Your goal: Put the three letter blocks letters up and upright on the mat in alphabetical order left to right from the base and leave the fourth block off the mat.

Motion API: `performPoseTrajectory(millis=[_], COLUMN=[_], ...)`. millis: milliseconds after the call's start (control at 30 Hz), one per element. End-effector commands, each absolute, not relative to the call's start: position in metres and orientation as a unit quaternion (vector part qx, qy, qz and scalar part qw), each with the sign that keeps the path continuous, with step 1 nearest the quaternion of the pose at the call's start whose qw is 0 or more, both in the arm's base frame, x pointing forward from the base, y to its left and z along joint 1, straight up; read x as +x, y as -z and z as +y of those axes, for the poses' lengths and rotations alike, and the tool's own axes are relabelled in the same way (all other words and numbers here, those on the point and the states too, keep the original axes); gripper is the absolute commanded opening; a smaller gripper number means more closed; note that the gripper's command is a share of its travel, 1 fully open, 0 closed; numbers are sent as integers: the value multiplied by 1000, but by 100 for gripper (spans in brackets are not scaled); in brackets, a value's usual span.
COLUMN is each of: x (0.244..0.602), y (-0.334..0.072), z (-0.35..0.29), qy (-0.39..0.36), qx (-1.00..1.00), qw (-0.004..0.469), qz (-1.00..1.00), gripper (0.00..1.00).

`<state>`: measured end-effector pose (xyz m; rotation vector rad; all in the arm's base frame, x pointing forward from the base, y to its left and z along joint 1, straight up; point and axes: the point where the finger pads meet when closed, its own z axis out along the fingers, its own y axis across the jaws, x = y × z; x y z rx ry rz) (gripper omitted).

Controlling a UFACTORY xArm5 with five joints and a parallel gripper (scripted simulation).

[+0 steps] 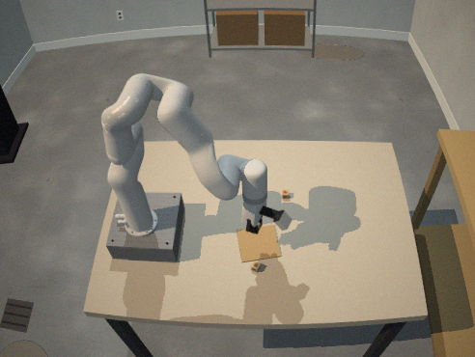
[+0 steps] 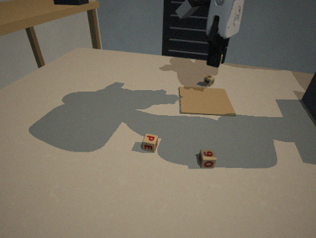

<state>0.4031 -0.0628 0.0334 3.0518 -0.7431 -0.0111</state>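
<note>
The tan mat [image 1: 259, 243] lies flat on the table, with no block on it; it also shows in the exterior view [image 2: 206, 100]. My gripper [image 1: 253, 227] hangs above the mat's corner towards the robot base, well clear of the table in the exterior view [image 2: 215, 61]. It is shut on a block that the dark fingers almost hide. A block with P on top [image 2: 149, 142] and a block with 9 on top [image 2: 207, 158] lie on the table off the mat. A third loose block [image 2: 209, 80] [image 1: 257, 267] lies just off the mat's other side.
One loose block [image 1: 287, 194] shows beyond the arm in the top view. The robot base [image 1: 145, 233] stands at the table's left. A wooden side table [image 1: 456, 193] stands off the right edge.
</note>
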Motion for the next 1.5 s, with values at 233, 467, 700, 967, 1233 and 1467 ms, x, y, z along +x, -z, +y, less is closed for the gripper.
performPoseTrajectory(millis=[233, 467, 700, 967, 1233, 1467], x=[405, 406, 406, 407, 407, 407], y=[-35, -35, -35, -35, -35, -35], z=[-71, -77, -82, -88, -93, -95], qy=[2, 2, 2, 2, 2, 2], qx=[920, 876, 828, 757, 686, 659], qw=[0, 1, 1, 1, 1, 1], qz=[-392, -483, -561, -654, -728, -752], gripper=[21, 21, 21, 21, 21, 21])
